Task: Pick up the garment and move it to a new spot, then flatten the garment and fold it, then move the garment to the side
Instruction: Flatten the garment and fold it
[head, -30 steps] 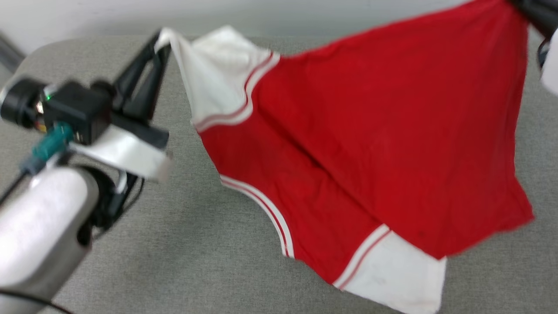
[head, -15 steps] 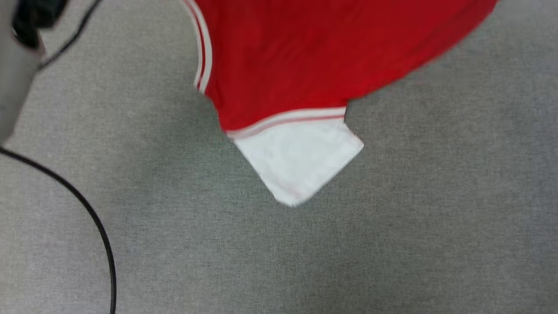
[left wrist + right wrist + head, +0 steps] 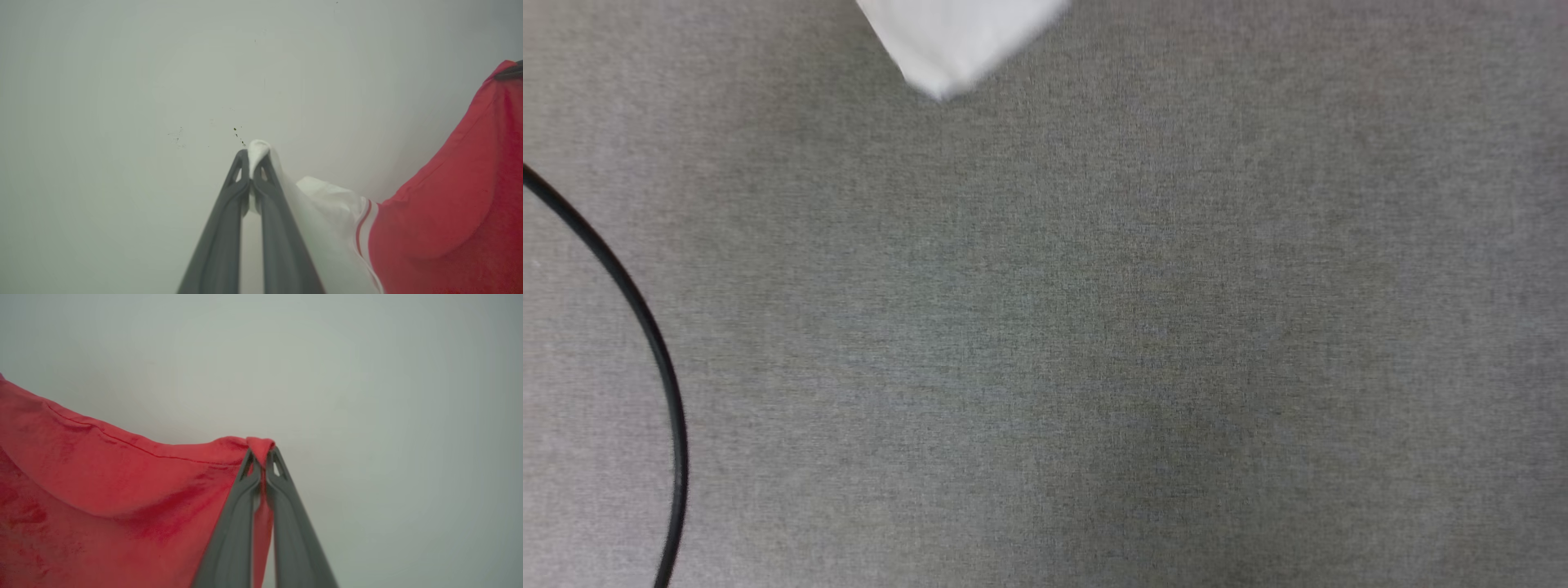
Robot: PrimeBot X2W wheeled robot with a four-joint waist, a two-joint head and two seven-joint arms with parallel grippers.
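The garment is a red jersey with white sleeve panels and striped trim. In the left wrist view my left gripper [image 3: 253,157] is shut on the tip of a white sleeve, and the garment [image 3: 441,220] hangs away to the right. My right gripper [image 3: 261,455] pinches a red corner of the garment [image 3: 102,486], whose cloth drapes to the left. In the head view a white sleeve corner of the garment [image 3: 956,41] dangles at the top edge over the grey table [image 3: 1094,327].
A black cable [image 3: 645,327] curves across the left side of the grey fabric-covered table. Behind both grippers stands a plain pale wall [image 3: 122,102], with a few small dark specks.
The head view has swung down over the table, so most of the garment and both arms have left it. Both grippers keep their hold on the garment.
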